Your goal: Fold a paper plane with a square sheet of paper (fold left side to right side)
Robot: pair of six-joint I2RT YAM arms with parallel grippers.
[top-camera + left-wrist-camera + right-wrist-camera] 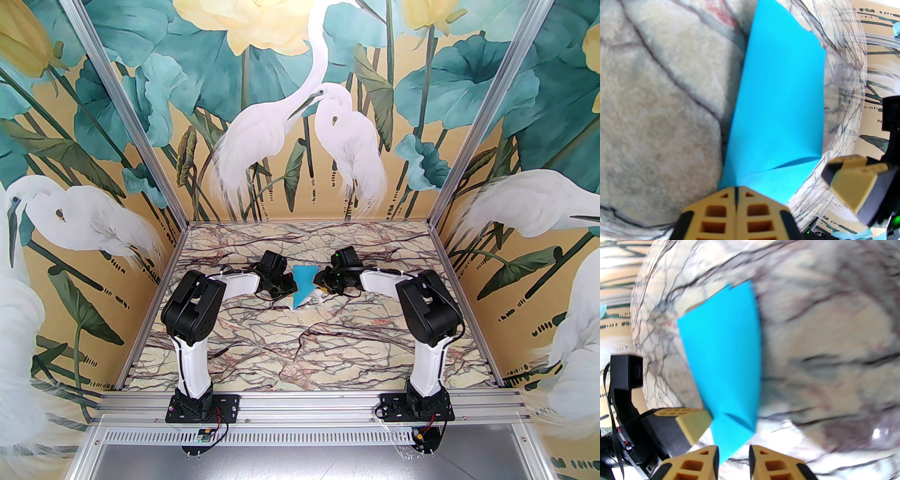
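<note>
Lab cell: aluminium frame (300, 404), mural walls (262, 61).

1. The top view was bright and evenly lit, as from soft light above. It was sharp, and the arms threw only faint, short shadows on the table (300, 337).
2. Its wide lens bent the picture: the metal posts (126, 117) leaned outward toward the upper corners.
3. In the left wrist view the blue paper (780, 105) was clear and strongly coloured, with a dark, soft shadow along its left edge. The marble beside it looked a little soft.
4. The right wrist view was smeared by blur, most on its right half, and a small white glare spot (879, 432) shone low on the right.
5. Both wrist views curved the table edge strongly.
</note>
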